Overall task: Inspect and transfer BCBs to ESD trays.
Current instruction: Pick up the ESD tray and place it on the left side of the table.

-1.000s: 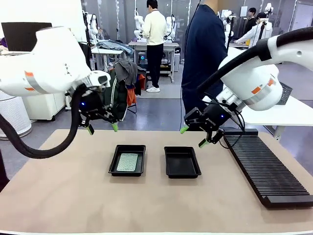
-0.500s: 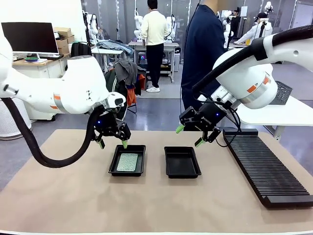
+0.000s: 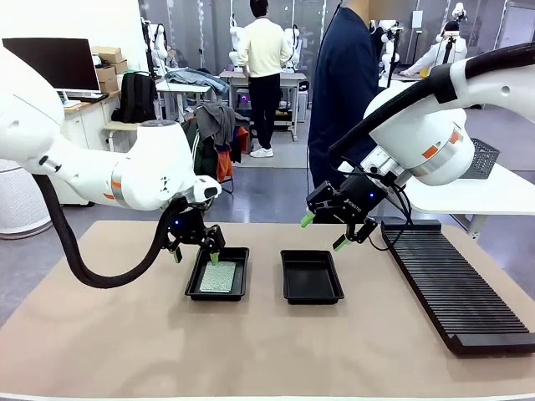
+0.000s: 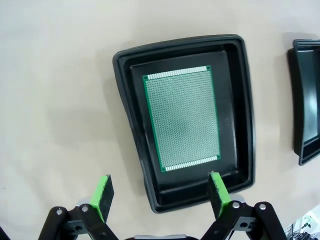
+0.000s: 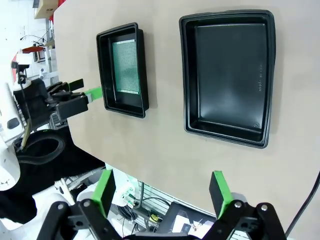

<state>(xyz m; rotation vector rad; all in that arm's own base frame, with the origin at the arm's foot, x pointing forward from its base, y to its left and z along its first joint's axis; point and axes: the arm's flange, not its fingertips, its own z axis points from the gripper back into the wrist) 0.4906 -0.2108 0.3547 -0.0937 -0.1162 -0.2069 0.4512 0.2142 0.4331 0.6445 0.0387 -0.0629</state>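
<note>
One BCB (image 4: 182, 119), a pale green perforated board, lies flat on the floor of the left tray (image 3: 192, 282). The tray sits on a tan counter (image 3: 117, 334). Near it, with a strip of bare counter between, the right tray (image 3: 311, 276) is empty.

Within the last second the left claw (image 3: 195, 255) has swung in from high on the left and dropped. It now hangs low over the far edge of the left tray. Its green-tipped fingers (image 4: 219, 192) are spread wide and hold nothing. In the left wrist view, one finger is over the tray's rim and the other is over bare counter beside the tray. The gap therefore straddles the tray's side rather than the board, which lies ahead of the fingers, untouched.

The right claw (image 3: 324, 232), also spread and empty, hovers above the far edge of the right tray. It has hardly moved in the last half second. A long black ribbed rack (image 3: 456, 284) lies to its right. A person (image 3: 343, 92) stands at the far side of the counter.

The left arm seems to be closing in on the board, either to look at it or to lift it. The transfer to the empty tray has not begun. Because the board lies flat inside a rimmed tray, little of its edge is free to pinch. The claw would probably need to shift over the board first.
</note>
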